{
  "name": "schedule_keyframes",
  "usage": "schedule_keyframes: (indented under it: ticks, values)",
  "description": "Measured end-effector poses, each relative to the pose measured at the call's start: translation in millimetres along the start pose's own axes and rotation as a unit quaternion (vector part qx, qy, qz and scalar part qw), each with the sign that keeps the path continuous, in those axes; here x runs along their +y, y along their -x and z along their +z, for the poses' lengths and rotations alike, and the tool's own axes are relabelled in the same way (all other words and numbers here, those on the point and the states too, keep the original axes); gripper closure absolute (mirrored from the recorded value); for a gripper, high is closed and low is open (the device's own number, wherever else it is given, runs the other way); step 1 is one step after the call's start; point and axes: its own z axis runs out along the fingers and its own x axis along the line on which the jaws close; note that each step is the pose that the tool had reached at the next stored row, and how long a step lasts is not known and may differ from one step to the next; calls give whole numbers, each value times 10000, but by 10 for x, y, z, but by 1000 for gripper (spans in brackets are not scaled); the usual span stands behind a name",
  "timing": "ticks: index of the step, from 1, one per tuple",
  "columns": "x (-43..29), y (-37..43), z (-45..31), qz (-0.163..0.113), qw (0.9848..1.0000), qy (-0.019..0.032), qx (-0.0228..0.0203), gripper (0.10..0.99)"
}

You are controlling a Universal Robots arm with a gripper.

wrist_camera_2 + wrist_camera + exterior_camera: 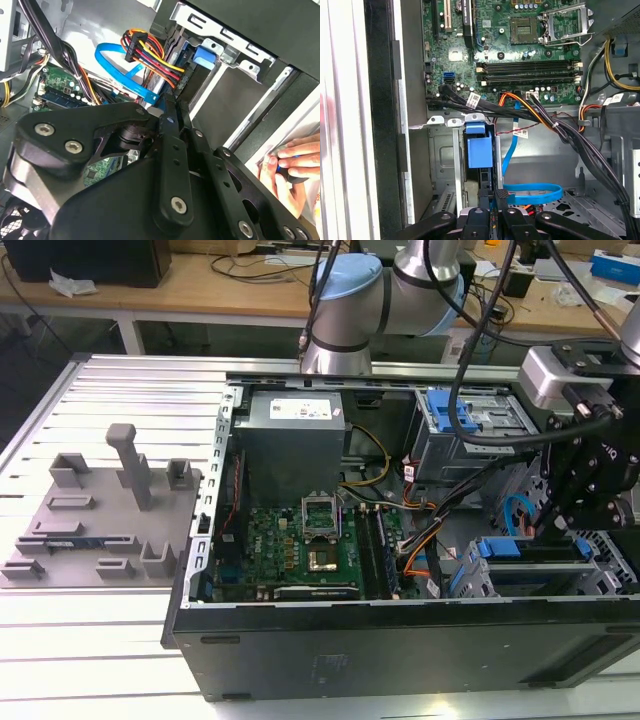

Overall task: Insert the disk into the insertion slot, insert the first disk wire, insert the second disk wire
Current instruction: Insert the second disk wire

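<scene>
Black gripper (495, 200) low inside the open computer case (400, 660), fingers (170, 150) drawn close together with almost no gap. End of a flat blue cable (532, 192) right at the tips; not clear if truly pinched. Just ahead of the tips, the disk (480, 152) in its bright blue carrier, already seated in the insertion slot (442, 160) of the grey metal cage. Near the tips in the second wrist view, a bundle of orange, yellow, red and black wires (155, 57) ending in a black plug close to the cage. Farther beyond the disk, the green motherboard (520, 45). Well behind the gripper, outside the case wall, a person's hand (292, 165).
</scene>
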Motion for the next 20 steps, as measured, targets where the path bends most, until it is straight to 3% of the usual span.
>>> schedule_keyframes:
  ticks: [11,20]
  values:
    - [-17,2,28,0,10000,0,-1,925]
    - [-17,3,102,-52,10000,-1,0,925]
